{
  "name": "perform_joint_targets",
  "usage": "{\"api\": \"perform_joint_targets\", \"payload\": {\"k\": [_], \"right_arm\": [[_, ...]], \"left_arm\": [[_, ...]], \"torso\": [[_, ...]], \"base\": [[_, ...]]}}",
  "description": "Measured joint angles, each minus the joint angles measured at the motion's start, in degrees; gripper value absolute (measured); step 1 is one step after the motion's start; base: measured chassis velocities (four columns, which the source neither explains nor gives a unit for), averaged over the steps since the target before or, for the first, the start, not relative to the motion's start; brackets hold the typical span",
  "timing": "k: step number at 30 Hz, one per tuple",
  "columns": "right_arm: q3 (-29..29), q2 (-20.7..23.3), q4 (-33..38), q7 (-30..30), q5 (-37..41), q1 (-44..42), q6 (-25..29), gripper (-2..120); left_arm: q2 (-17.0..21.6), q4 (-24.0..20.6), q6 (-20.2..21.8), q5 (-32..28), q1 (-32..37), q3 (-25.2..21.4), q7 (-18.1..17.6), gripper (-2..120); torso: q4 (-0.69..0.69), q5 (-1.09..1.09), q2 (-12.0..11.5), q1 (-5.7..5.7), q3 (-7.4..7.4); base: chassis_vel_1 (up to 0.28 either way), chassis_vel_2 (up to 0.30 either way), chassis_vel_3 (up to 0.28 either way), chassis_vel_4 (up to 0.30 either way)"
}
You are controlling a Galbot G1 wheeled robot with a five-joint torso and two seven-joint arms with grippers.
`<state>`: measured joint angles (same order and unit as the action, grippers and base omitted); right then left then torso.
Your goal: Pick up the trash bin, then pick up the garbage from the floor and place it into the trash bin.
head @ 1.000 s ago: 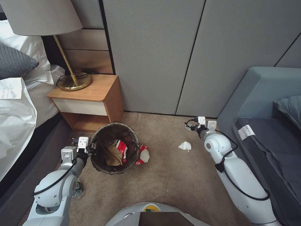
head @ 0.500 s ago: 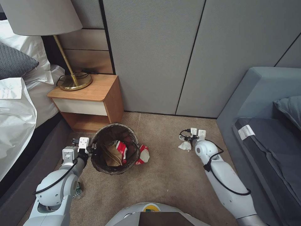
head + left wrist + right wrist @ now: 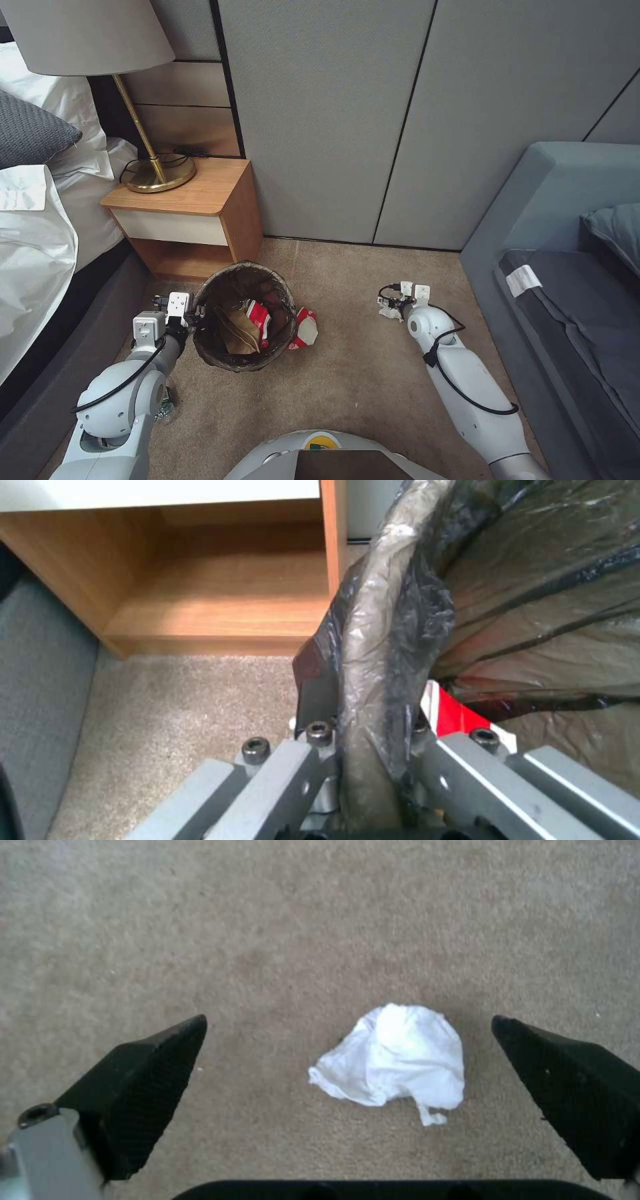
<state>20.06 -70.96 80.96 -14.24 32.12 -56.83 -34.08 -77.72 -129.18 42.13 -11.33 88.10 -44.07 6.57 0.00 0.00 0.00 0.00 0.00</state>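
**Right claw lowers over the tissue while the left holds the bin**

Seen from the head camera, the trash bin (image 3: pixel 245 315) stands on the beige carpet floor (image 3: pixel 360 373) in front of a wooden nightstand (image 3: pixel 190 213). The left claw (image 3: pixel 189 317) is clamped on the bin's rim at its 9 o'clock side. The left wrist view confirms this: the metal fingers (image 3: pixel 293 765) sit on either side of the bag-covered rim, pressed against it. Inside the bin lie a brown paper bag (image 3: pixel 238 330) and a red-and-white wrapper (image 3: pixel 259 313). A second red-and-white wrapper (image 3: pixel 305 329) lies on the carpet, touching the bin at its 3 o'clock side.

Over the past second the right arm has swung inward from near the grey sofa (image 3: pixel 567 280), toward 9 o'clock. The right claw (image 3: pixel 392 305) now hangs directly over the white tissue wad (image 3: pixel 393 1057), well apart from the bin at its 3 o'clock. In the right wrist view its two black fingertips (image 3: pixel 143 1080) are spread wide, with the tissue on the carpet between them, nearer one tip than the other, and neither tip touching it.

This suggests the bin is secured and the tissue is the next piece to be grasped. The wrapper beside the bin is still to collect.
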Motion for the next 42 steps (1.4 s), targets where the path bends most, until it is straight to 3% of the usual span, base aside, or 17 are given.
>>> {"api": "perform_joint_targets", "payload": {"k": [12,22,42], "right_arm": [[-0.2,-1.5,-5.0,0.8,-2.5,1.9,1.2,100],[-1.3,-3.1,-14.5,2.6,-3.8,5.8,2.7,100],[-0.6,-2.9,-19.8,3.9,-4.9,7.7,4.1,100]], "left_arm": [[0.1,0.2,0.0,0.1,-0.2,0.3,0.1,0],[-0.1,0.1,0.0,0.3,0.2,0.0,0.2,0],[-0.5,0.7,-0.2,0.8,0.1,0.3,0.4,0]], "torso": [[0.00,0.00,0.0,0.00,0.00],[0.00,0.00,0.0,0.00,0.00],[0.00,0.00,0.0,0.00,0.00]], "base": [[0.000,0.000,0.000,0.000],[0.000,0.000,0.000,0.000],[0.000,0.000,0.000,0.000]]}}
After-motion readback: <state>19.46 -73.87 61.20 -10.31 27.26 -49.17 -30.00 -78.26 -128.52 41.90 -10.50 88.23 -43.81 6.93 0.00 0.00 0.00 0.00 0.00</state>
